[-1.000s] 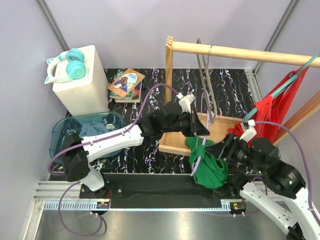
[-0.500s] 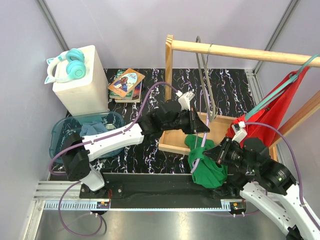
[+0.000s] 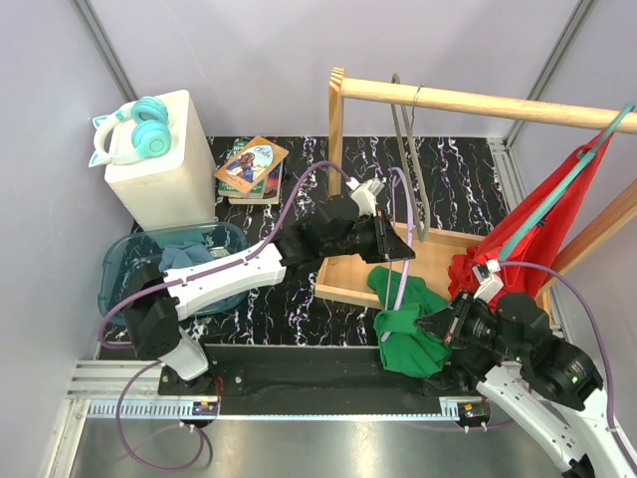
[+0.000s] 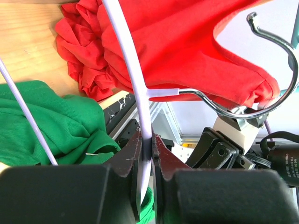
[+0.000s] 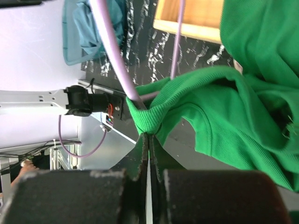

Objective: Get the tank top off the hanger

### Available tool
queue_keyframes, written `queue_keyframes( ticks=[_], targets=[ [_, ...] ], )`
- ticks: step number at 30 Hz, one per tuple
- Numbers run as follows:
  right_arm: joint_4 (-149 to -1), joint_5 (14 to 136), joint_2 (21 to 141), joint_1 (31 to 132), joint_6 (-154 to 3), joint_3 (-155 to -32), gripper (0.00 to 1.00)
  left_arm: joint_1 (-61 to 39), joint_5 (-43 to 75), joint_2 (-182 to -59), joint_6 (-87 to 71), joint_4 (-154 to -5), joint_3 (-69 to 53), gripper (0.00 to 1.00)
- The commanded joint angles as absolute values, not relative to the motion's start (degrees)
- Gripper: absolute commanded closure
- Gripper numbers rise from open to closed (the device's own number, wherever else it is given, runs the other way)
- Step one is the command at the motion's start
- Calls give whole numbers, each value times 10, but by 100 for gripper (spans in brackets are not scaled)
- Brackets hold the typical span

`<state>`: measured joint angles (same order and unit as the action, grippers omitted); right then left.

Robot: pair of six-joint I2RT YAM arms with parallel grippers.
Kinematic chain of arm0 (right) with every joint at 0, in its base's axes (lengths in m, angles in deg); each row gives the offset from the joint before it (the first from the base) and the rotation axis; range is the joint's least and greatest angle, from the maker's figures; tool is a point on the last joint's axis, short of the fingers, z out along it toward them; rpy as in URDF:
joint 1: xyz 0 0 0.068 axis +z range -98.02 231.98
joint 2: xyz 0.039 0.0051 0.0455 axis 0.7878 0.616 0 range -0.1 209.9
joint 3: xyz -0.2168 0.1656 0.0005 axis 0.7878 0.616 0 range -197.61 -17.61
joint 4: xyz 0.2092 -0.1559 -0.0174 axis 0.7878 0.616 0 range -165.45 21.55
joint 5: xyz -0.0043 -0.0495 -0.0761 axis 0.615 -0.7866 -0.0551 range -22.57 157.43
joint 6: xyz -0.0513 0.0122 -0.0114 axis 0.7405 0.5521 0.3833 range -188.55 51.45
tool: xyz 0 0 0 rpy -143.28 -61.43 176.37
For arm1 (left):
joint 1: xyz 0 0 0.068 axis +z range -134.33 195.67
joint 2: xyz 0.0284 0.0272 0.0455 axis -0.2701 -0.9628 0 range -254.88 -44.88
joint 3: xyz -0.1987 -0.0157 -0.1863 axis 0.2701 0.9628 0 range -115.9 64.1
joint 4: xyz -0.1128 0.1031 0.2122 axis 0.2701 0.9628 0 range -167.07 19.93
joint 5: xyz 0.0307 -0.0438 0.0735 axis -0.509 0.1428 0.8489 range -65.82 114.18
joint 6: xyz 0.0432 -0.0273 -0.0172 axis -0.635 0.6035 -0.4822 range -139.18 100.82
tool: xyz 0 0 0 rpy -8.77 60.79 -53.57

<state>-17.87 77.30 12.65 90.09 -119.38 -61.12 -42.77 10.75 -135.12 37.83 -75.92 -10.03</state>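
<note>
our left gripper (image 4: 147, 140) pinches the lavender hanger (image 4: 136, 79), right gripper (image 5: 147, 140) pinches the green tank top (image 5: 243, 116) by its ribbed edge; we judge it mostly off, one loop left around the hanger.

Green tank top (image 3: 410, 334) bunched (draped over wooden tray (image 3: 346, 279) edge).

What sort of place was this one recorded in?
Probably a lab robot cell staged as a laundry corner. It has plain panel walls on an aluminium frame, a wooden clothes rail, and a blue tub holding cloth on the marbled tabletop.
</note>
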Motion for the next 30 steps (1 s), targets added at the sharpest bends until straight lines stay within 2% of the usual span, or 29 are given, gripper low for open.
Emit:
queue_keyframes(
  ticks=[1,3,6,10,13,14,16,17,18,24,30],
  targets=[
    [-151,752,129,901,-1197,-638,100,-406,135,-1339,391,-802,-132,100],
    [-149,745,119,902,-1198,-642,98,-406,131,-1340,394,-803,-131,100],
    [-149,724,89,902,-1212,-647,87,-405,123,-1343,396,-804,-131,100],
    [-161,704,65,902,-1224,-657,79,-406,115,-1339,398,-803,-125,100],
    [-165,702,65,902,-1228,-669,50,-406,113,-1331,403,-808,-115,100],
    [-164,703,65,902,-1228,-677,34,-405,113,-1331,403,-808,-114,100],
    [-154,699,62,902,-1231,-684,16,-405,113,-1329,406,-807,-113,100],
    [-148,696,57,902,-1233,-691,3,-405,112,-1329,407,-806,-114,100],
    [-133,694,53,902,-1237,-694,0,-405,111,-1329,408,-806,-117,100],
    [-50,678,8,902,-1262,-724,0,-406,99,-1334,412,-795,-128,100],
    [69,605,7,902,-1301,-767,0,-406,93,-1326,418,-801,-113,100]
  ],
)
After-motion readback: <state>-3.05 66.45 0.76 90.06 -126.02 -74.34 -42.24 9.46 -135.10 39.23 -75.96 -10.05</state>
